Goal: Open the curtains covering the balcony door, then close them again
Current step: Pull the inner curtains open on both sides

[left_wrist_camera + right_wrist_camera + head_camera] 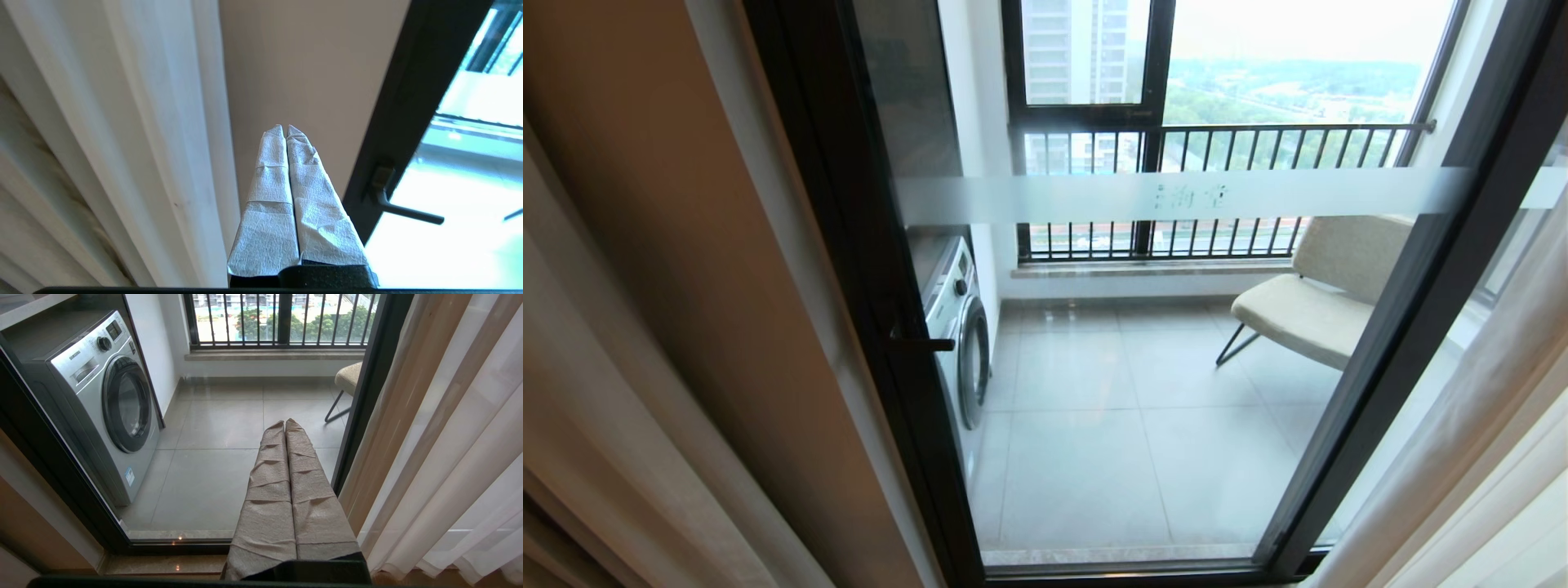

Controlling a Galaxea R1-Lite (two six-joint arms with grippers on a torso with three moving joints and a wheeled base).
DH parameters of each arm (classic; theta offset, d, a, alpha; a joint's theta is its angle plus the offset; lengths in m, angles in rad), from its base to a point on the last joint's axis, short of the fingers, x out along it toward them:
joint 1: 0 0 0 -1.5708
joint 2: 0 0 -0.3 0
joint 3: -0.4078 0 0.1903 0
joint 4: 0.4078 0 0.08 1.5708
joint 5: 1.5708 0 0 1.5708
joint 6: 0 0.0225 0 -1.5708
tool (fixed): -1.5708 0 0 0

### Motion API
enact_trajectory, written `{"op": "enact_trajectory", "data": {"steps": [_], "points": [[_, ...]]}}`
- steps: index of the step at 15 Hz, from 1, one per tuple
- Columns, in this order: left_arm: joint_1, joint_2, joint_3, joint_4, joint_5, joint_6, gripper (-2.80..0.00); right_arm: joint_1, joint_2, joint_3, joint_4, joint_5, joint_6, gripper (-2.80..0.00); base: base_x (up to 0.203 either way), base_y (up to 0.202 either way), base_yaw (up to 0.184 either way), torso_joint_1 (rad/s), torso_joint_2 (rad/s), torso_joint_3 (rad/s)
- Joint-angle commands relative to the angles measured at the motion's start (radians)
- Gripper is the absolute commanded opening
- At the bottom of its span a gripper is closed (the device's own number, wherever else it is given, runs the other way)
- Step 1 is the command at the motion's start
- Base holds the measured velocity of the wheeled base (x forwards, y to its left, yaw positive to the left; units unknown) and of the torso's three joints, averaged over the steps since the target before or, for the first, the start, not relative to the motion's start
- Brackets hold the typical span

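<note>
— So where do the tall pleated beige and white curtains [629, 343] sit right now?

— Bunched at both edges of the head view: one stack down the left side, another at the lower right [1486, 457]. Between them the clear glass balcony door in its thick black frame [849, 245] is uncovered, so I'd judge the opening half done and the closing still to come.

— And the left hand [286, 130]?

— Its wrapped fingers are pressed together with nothing between them, in the centre of the left wrist view, just beside the white folds [163, 143] but not gripping them. The small black handle [402, 210] lies to its right.

— The right hand [284, 424]?

— Closed too, empty, pointing at the glass with the sheer drape [449, 457] at the frame's right; likely parked
</note>
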Motion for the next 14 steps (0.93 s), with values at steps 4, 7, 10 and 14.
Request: {"op": "enact_trajectory", "data": {"steps": [4,7,10,14], "points": [[-0.140,-0.047,0.090,0.005,0.008,-0.001,-2.80,0.000,0.000,0.000,0.000,0.000,-0.001,-2.80,0.000,0.000,0.000,0.000,0.00,0.000],[-0.324,-0.100,0.161,0.063,0.023,-0.001,-2.80,0.000,0.000,0.000,0.000,0.000,-0.001,-2.80,0.000,0.000,0.000,0.000,0.00,0.000],[-0.503,-0.245,0.264,0.193,0.141,0.000,-2.80,0.000,0.002,0.000,0.000,0.000,-0.001,-2.80,0.000,0.000,0.000,0.000,0.00,0.000],[-0.584,-0.476,0.488,0.218,0.216,0.002,-2.80,0.000,0.002,0.000,0.000,0.000,-0.001,-2.80,0.000,0.000,0.000,0.000,0.00,0.000]]}}
